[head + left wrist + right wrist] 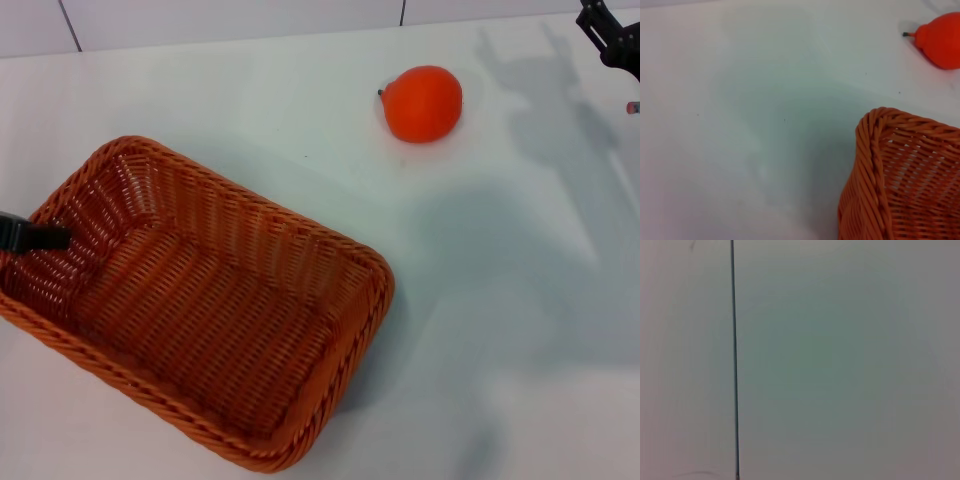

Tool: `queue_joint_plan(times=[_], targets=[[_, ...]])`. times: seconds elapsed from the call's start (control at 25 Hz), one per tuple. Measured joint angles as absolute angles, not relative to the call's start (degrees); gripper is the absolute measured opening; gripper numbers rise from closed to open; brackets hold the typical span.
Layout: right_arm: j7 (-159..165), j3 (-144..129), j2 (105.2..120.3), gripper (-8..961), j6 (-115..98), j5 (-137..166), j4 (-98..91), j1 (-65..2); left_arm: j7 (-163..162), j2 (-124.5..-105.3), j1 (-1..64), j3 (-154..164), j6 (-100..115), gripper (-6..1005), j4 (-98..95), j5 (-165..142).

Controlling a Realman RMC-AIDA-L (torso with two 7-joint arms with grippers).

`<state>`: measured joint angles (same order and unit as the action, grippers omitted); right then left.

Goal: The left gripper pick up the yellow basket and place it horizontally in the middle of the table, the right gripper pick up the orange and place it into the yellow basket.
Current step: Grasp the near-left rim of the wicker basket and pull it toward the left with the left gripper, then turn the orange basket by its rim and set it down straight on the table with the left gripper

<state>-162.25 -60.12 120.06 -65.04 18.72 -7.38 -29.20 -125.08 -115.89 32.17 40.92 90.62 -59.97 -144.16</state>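
Observation:
The basket (200, 300) is a large orange-brown wicker basket. It lies skewed on the white table (500, 300) at the front left, and it is empty. Its corner also shows in the left wrist view (900, 175). My left gripper (30, 236) shows only as a slim black tip at the basket's left end, over the rim and against the inner wall. The orange (423, 103) sits on the table at the back, right of the basket and apart from it; it also shows in the left wrist view (942, 40). My right gripper (598, 28) is a black claw at the far right back, open, empty and well clear of the orange.
A white tiled wall (230, 20) runs along the table's back edge. The right wrist view shows only a pale surface with a thin dark seam (734, 360). Bare table lies between the basket and the orange and to the right.

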Motion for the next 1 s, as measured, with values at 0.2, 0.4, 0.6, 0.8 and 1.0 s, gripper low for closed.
queue_joint_plan(times=[0.2,0.4,0.6,0.8,1.0], targets=[[-162.25,-60.12,120.06,946,-65.04,18.72,-7.31,-29.05,-126.32,-115.89,32.40,40.78,90.96,174,-60.04,-144.24],[-162.25,-60.12,120.06,946,-65.04,18.72,-7.29,-29.00,-133.57,-114.44,32.98,40.37,91.51,150,-58.12,-143.95],[-162.25,-60.11,120.06,946,-65.04,18.72,-7.29,-29.25,-137.07,-113.96,33.90,35.41,93.71,151,-55.75,-143.71],[-162.25,-60.12,120.06,945,-65.04,18.72,-7.29,-29.35,-138.64,-114.33,34.33,28.81,95.35,151,-54.10,-143.59],[-162.25,-60.11,120.06,946,-64.64,18.72,-7.29,-29.36,-139.91,-115.57,33.70,27.00,94.68,151,-53.97,-143.55]])
